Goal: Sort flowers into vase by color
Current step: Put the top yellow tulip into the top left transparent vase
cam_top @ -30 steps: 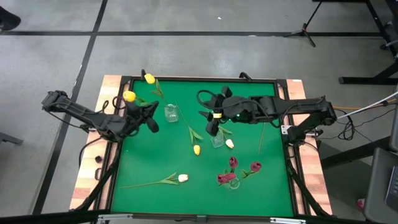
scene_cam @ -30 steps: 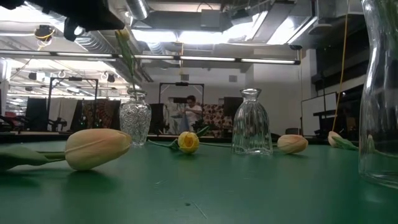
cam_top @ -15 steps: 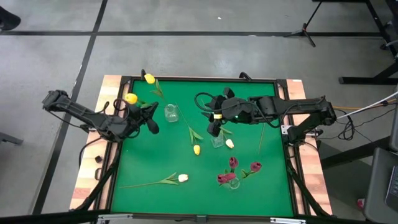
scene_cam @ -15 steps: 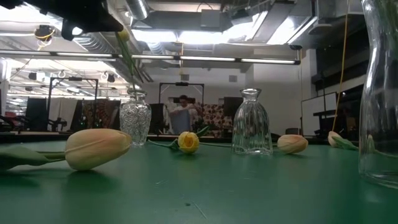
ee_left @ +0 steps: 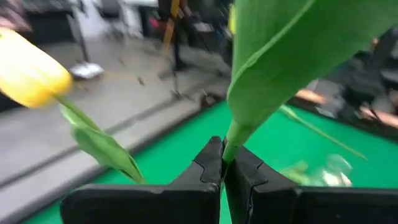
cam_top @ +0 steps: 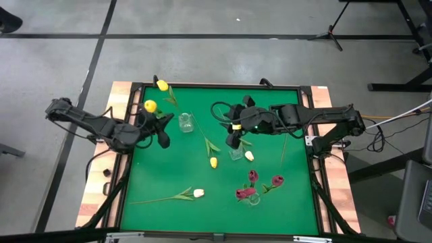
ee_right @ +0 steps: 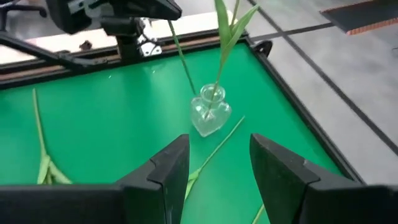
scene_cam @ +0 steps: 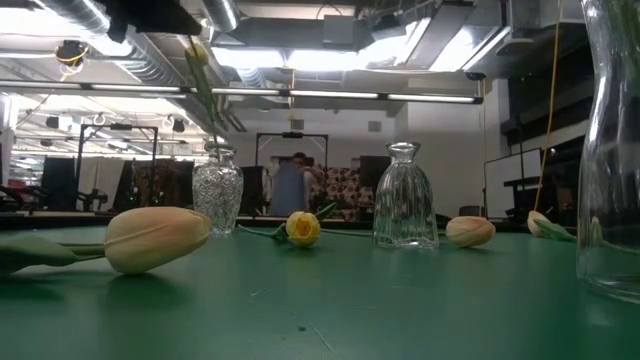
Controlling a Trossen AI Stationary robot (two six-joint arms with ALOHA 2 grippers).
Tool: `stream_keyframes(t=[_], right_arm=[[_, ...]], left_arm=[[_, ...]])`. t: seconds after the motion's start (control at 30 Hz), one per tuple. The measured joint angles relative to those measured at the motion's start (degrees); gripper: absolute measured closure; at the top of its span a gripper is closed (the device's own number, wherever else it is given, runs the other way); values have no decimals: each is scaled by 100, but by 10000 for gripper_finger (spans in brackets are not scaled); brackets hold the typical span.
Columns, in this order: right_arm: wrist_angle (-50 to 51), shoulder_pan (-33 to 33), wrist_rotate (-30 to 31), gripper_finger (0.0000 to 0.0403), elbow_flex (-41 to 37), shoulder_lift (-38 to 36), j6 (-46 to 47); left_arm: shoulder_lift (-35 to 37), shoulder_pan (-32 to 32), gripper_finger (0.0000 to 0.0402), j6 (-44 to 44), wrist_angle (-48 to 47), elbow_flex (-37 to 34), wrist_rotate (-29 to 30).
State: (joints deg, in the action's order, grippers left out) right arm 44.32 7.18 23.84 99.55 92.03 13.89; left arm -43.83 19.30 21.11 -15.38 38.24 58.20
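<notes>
the green table [cam_top: 169,175] is seen with three clear glass vases on it, and the flowers are spread over it: a yellow tulip [cam_top: 150,106] is held up near the far left corner, another yellow one [cam_top: 162,85] stands in the far left vase, a third yellow head [cam_top: 213,163] lies near the middle, two cream tulips [cam_top: 198,193] are lying on the mat, and the dark red tulips [cam_top: 253,177] are already gathered at the near vase [cam_top: 253,198]. the left gripper [ee_left: 222,163] is pressed tight on the green stem of the held yellow tulip, high on the stem where a leaf comes out, and the stem end seems to be still outside the mouth of the small round vase [ee_right: 210,115]. the right gripper [ee_right: 217,165] is kept partly open, with nothing between its fingers, over the middle vase [cam_top: 235,152]. the flowers are judged to be very light, with thin and flexible stems which can bend or turn in the grip, and soft heads which should not be squeezed. a hold on the stem, not on the head, is judged best, close enough to the lower end that this end can be guided into the narrow neck. the glass vases are judged light and easy to be tipped over.
</notes>
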Motion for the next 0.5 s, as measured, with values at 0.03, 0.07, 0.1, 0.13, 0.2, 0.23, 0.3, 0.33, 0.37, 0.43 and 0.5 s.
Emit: stream_keyframes(t=[0.03,0.07,0.1,0.13,0.2,0.23,0.3,0.33,0.37,0.43,0.5], right_arm=[[68,0,-83,236,-2,-27,-2],[144,0,-145,236,-2,-52,-3],[183,0,-171,236,-2,-98,2],[269,0,-196,236,-2,-167,25],[457,0,-198,236,-2,-323,141],[533,0,-198,236,-2,-411,215],[730,2,-191,236,-2,-593,342],[800,0,-171,236,-2,-680,402],[854,0,-146,236,-2,-781,473],[1046,0,-130,236,-2,-950,587],[1228,1,-96,236,-2,-1126,701]], left_arm=[[0,-90,401,148,-245,66,-281],[0,-188,401,255,-437,103,-503],[0,-283,401,325,-613,120,-659],[0,-386,401,402,-766,120,-731],[15,-612,401,552,-1071,120,-811],[27,-723,401,560,-1141,120,-829],[46,-894,401,535,-1109,120,-894],[55,-963,401,476,-1004,120,-964],[59,-1020,401,351,-862,120,-1027],[69,-1103,401,158,-465,120,-1256],[83,-1153,401,94,-180,120,-1483]])
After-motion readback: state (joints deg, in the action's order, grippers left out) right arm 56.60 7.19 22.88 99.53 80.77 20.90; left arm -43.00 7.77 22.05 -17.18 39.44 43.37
